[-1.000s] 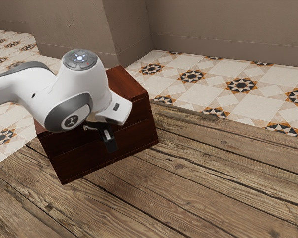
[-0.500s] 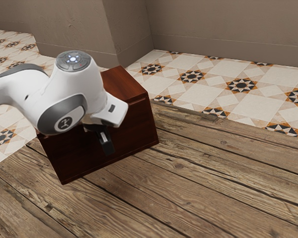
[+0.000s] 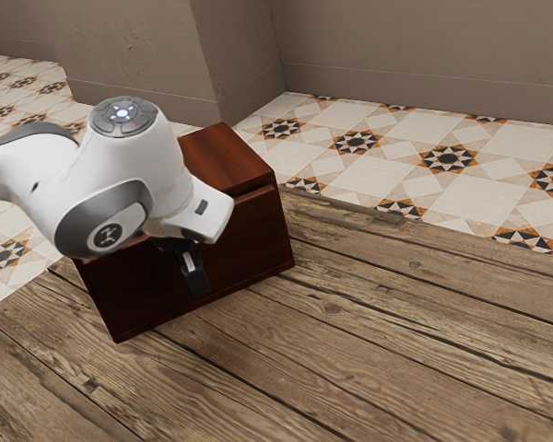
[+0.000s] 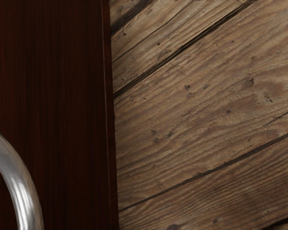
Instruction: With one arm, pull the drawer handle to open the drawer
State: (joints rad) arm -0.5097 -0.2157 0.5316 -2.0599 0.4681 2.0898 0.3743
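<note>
The drawer point(image 3: 249, 238) is making up the front of the dark red cabinet point(image 3: 226, 158), which is sitting on the plank floor point(image 3: 378, 350) with its front facing the open planks.

Starting at the exterior view's left of the cabinet, the white arm point(image 3: 120, 180) is leaning in over the cabinet's top and hiding much of it. Below the arm, the black gripper point(image 3: 194, 274) is hanging right against the cabinet's front, at about the middle of the drawer face. In the wrist view the handle point(image 4: 20, 191), a curved silver bar, is lying just beside the hand and arching off the dark wood. Whether the gripper is closed on the handle or only next to it, I cannot tell.

I am judging that the pull is going to run straight out from the cabinet's front, across the planks and away from the wall behind it.

Past the cabinet, toward the exterior view's right, patterned tiles point(image 3: 424, 166) are meeting the planks.

As for writing, I am finding none to read. Only a small round emblem point(image 3: 106, 236) is showing on the arm's grey joint cap.
</note>
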